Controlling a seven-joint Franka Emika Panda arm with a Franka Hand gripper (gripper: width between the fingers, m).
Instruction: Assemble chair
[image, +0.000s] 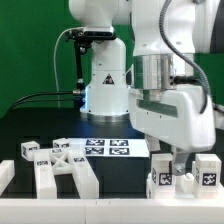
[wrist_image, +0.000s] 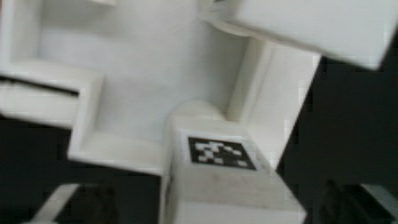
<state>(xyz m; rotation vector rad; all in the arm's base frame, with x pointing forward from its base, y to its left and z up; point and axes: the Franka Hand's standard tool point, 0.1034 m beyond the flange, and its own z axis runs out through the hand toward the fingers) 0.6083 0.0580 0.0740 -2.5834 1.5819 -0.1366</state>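
Several white chair pieces (image: 62, 170) lay on the black worktop (image: 120, 190), one tagged chunk (image: 165, 183) right under the end effector (image: 185, 165), which was open; looked like light, stiff, slick plastic, best pinched across flat sides.

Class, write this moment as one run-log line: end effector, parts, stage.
end effector: open, low over tagged pieces | frame: lying flat, exterior view's left | stage: frame and pieces unjoined
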